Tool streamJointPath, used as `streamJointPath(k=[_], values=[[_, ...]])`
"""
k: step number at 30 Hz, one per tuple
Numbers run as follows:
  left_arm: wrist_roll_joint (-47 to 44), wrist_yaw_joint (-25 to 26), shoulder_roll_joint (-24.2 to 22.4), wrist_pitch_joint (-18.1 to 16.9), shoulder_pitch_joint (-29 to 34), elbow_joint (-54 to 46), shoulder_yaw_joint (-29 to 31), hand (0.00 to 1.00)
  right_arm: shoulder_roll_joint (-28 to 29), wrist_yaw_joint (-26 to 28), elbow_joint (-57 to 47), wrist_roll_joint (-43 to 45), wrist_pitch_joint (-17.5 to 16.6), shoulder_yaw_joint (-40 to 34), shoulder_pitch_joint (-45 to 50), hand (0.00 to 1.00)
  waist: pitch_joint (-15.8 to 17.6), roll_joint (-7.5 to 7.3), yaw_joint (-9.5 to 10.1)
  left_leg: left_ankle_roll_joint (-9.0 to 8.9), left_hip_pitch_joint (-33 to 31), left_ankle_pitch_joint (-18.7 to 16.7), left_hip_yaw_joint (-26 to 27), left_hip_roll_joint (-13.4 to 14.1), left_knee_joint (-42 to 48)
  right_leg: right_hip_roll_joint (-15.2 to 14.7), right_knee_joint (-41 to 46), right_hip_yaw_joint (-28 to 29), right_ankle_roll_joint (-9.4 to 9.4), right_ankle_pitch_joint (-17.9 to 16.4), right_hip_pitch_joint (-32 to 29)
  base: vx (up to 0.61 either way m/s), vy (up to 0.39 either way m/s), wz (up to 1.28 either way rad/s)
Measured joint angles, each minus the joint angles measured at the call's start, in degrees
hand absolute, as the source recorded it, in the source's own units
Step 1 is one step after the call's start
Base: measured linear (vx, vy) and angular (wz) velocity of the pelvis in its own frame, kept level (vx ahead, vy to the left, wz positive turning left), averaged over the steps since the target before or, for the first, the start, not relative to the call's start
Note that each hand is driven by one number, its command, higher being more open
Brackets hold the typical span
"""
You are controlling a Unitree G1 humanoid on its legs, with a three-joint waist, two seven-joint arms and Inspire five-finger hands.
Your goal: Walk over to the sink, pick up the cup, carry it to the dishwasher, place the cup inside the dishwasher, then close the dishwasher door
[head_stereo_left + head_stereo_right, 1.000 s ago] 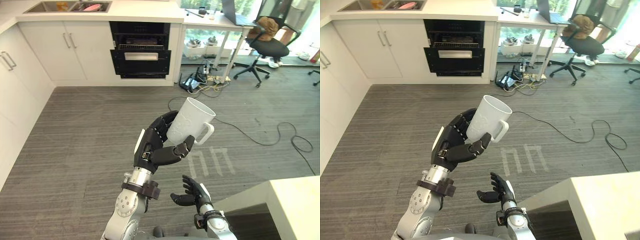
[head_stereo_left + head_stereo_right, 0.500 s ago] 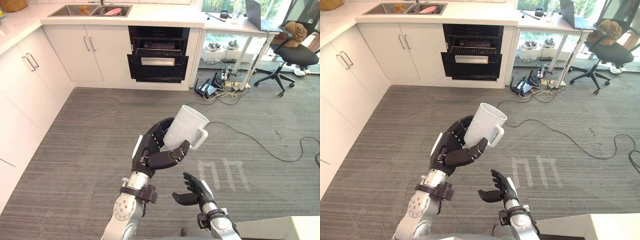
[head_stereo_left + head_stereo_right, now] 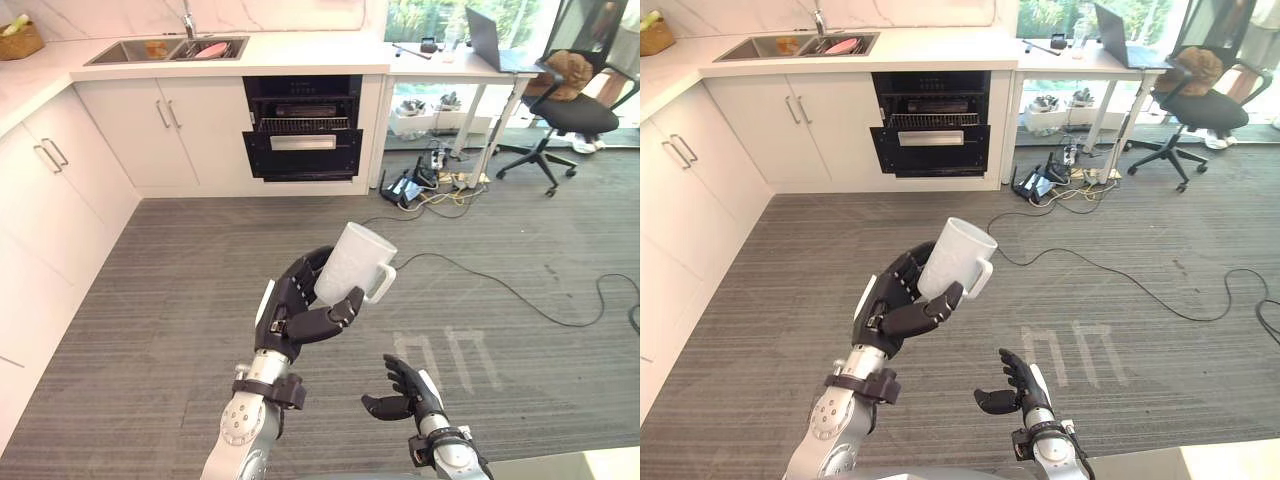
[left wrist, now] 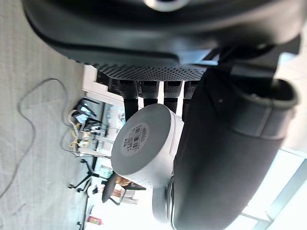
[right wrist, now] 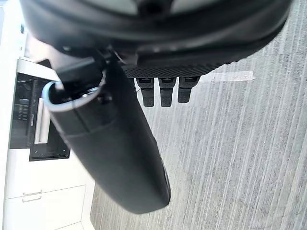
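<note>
Left hand (image 3: 295, 310) clasps the embossed white cylindrical cup (image 3: 355, 262), probably ceramic, tilted; right hand (image 3: 410, 395) hangs slack-fingered.

No legible text anywhere.

Open floor (image 3: 180, 270) thru to dishwasher (image 3: 300, 140)

you see a black chair (image 3: 572, 112) at a white desk (image 3: 450, 65) bearing a laptop (image 3: 485, 35), power strips (image 3: 408, 188) beneath it, cabinets (image 3: 150, 130) left, tape marks (image 3: 450, 355) on the floor (image 3: 180, 260).
</note>
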Motion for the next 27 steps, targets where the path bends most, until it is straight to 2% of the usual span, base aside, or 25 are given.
streamJointPath(k=[6, 7, 9, 13, 17, 22, 26, 27], values=[[0.0, 0.0, -0.4, 0.2, 0.0, 0.0, 1.3, 0.3, 0.1, 0.0, 0.1, -0.2, 0.1, -0.1, 0.2, 0.9, 0.0, -0.03, -0.03, 0.01, 0.1, 0.0, 0.2, 0.0, 0.1, 0.0, -0.7, 0.3, 0.44, 0.3, 0.1, -0.03, 0.01, -0.03], [0.0, 0.0, -1.5, 0.2, -2.5, 0.0, 0.7, 0.3, 0.0, -0.6, 1.1, -0.2, 0.1, 0.0, 0.2, 0.9, 0.7, -2.83, -0.09, -1.57, -0.2, 3.2, 0.5, 3.6, -1.9, 3.5, -8.4, 0.3, -2.62, 6.9, 2.5, 0.0, 0.0, 0.0], [0.0, 0.0, -1.5, 0.2, -2.5, 0.0, 0.7, 0.3, 0.0, -0.6, 1.1, -0.2, 0.1, 0.0, 0.2, 0.9, 0.7, -2.82, -0.09, -1.57, -0.2, 3.2, 0.5, 3.6, -1.9, 3.5, -8.4, 0.3, -2.62, 6.9, 2.5, 0.0, 0.0, 0.0], [0.0, 0.0, -1.8, 0.2, -2.5, 0.0, 0.8, 0.3, 0.0, -0.6, 1.1, -0.1, 0.0, 0.0, 0.3, 0.9, 0.9, -2.51, -0.18, -1.6, 0.0, 3.2, 1.1, 3.6, -1.9, 3.6, -8.7, 0.9, -2.61, 6.9, 2.3, 0.0, 0.0, -0.07], [0.0, 0.7, -2.4, 0.2, -2.5, 0.8, 1.3, 0.3, 0.0, -1.1, 1.5, 0.3, 0.1, -0.2, 0.3, 0.9, 1.1, -1.99, -0.37, -1.66, 0.0, 3.1, 1.0, 3.8, -1.9, 2.7, -11.3, -3.2, -2.22, 7.7, 3.2, 0.0, 0.0, 0.0], [0.0, 2.8, -3.5, 0.6, -2.7, 7.3, 2.3, 0.3, 0.0, -3.2, 2.5, 1.5, 0.5, -2.5, -0.4, 0.9, 1.1, 0.27, 0.0, -2.24, -0.2, 3.3, -0.4, 4.3, -1.9, 2.9, -12.2, -6.2, -2.49, 8.6, 4.1, 0.01, -0.038, 0.13], [0.0, 4.2, -3.4, 1.6, -2.6, 9.1, 3.1, 0.3, 0.3, -4.6, 2.9, 3.0, 1.1, -4.5, -2.0, 0.9, 1.4, 0.26, 0.24, -2.75, -0.8, 4.5, -3.0, 4.2, -2.6, 2.8, -12.2, -10.1, -2.52, 8.6, 4.5, -0.02, -0.045, 0.37], [-0.1, 4.7, -3.5, 1.6, -2.7, 9.0, 3.1, 0.3, 0.3, -5.0, 2.8, 3.0, 1.1, -5.1, -2.5, 0.9, 1.4, 0.25, 1.02, -2.74, -1.4, 4.7, -3.8, 4.1, -2.5, 2.7, -12.2, -10.8, -2.69, 8.5, 4.4, -0.06, -0.018, 0.4]])
